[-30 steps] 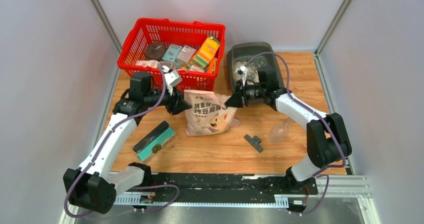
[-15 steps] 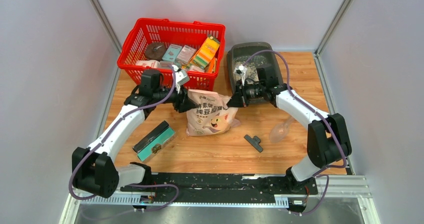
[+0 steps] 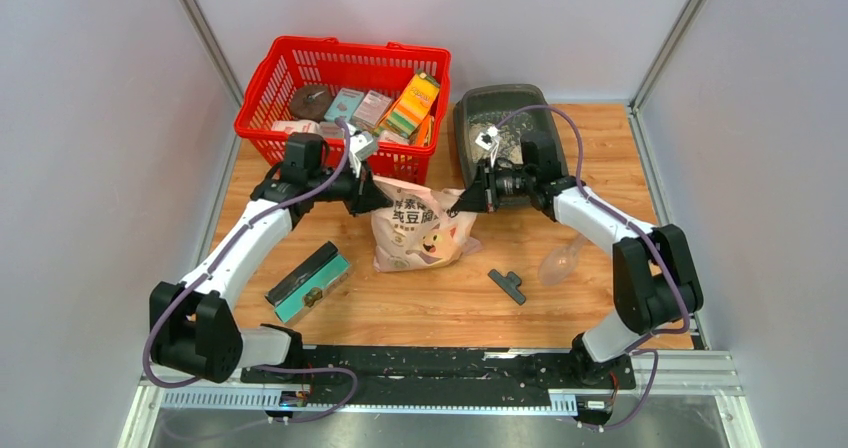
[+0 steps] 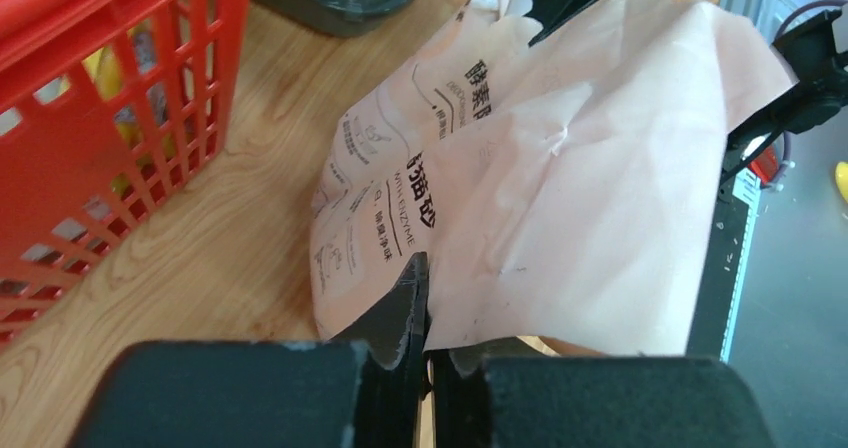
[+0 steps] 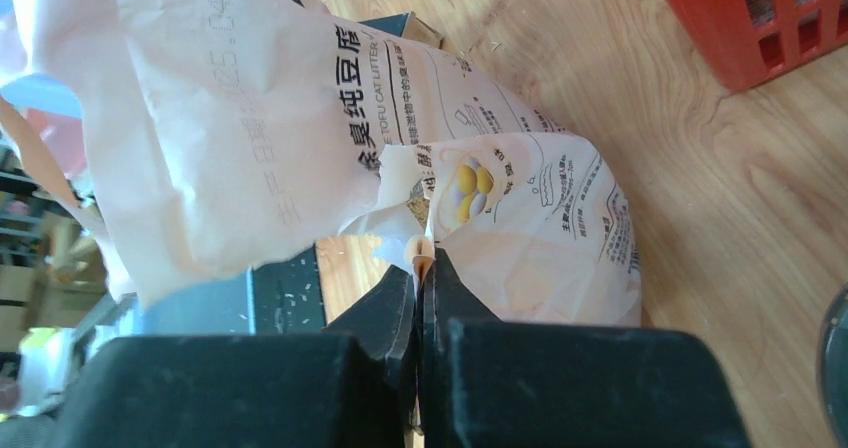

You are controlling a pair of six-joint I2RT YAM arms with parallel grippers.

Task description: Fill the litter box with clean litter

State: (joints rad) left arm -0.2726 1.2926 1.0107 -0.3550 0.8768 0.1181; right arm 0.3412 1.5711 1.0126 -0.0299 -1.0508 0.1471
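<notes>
The pinkish-beige litter bag with dark characters and a cartoon cat stands on the wooden table between my arms. My left gripper is shut on the bag's upper left edge; the left wrist view shows its jaws pinching the paper. On the bag's upper right corner my right gripper is shut, its tips clamping a fold of the bag. The clean litter is hidden inside the bag. Behind the right gripper lies the dark grey litter box, with pale specks on its floor.
A red mesh basket full of packages stands at the back left, close to the left arm. A teal-and-black box lies front left of the bag. A small black T-shaped tool and a clear plastic scoop lie front right.
My left gripper has moved right to the bag's left edge and closed on it. The right gripper has tightened on its corner, and the bag's top has drawn up a little.
</notes>
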